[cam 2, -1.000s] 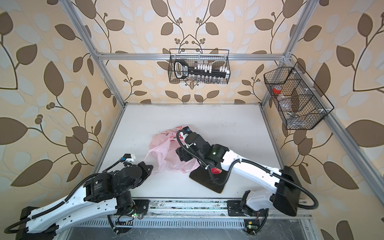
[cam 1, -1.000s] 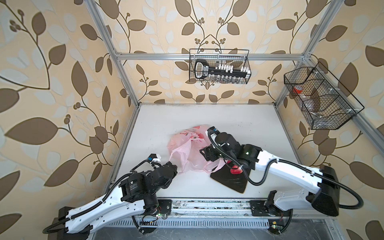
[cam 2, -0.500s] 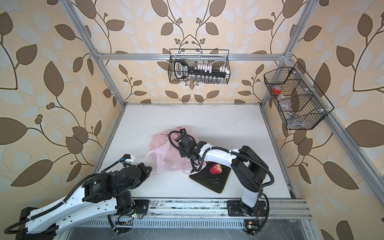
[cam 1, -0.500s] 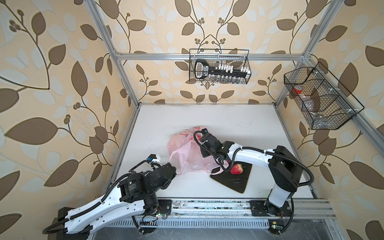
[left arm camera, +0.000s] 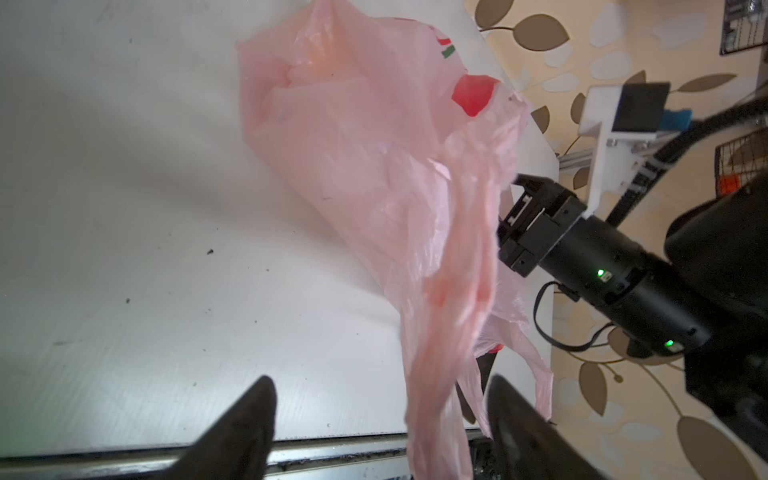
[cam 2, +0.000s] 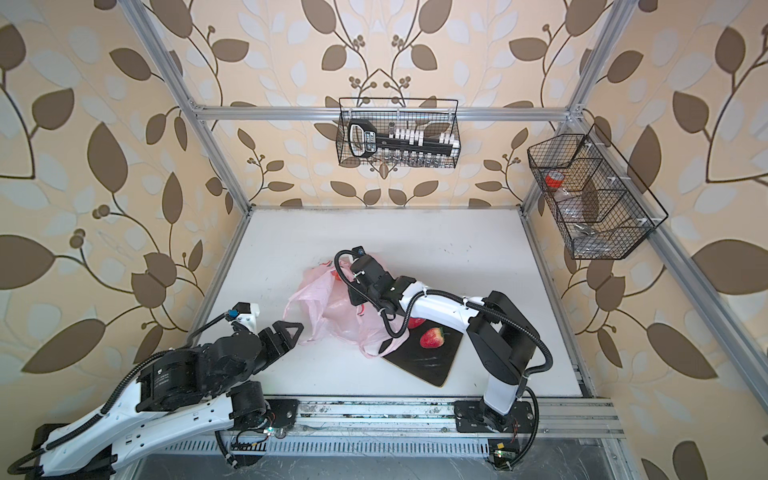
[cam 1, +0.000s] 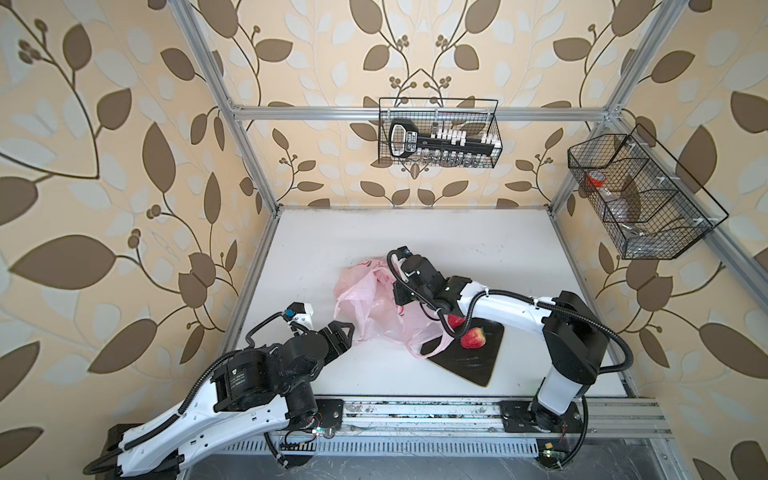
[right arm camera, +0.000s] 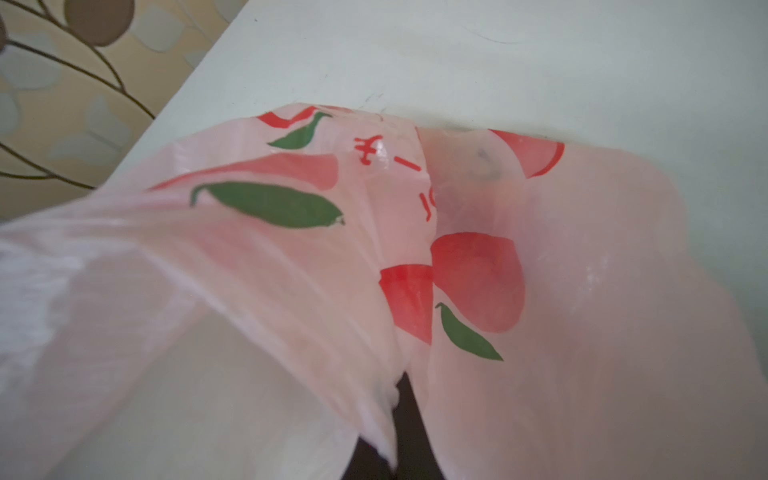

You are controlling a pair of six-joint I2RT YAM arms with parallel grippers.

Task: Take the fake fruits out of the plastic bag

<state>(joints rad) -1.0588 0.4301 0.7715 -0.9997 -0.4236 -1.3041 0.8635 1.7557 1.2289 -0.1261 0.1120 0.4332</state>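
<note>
Your left gripper [left arm camera: 380, 382] spread wide at plastic bag [cam 1: 374, 307], right gripper [right arm camera: 403, 390] pinching it, two fake fruits [cam 1: 473, 337] on plate [cam 1: 478, 365]

fake fruit [cam 1: 456, 320] half behind right arm [cam 1: 498, 306], right fingers [right arm camera: 409, 415] (nearly all) buried in plastic bag [right arm camera: 291, 270] folds

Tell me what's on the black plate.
One red strawberry in full view, a second red fruit half hidden under the right arm, a bag handle over one corner.
</note>
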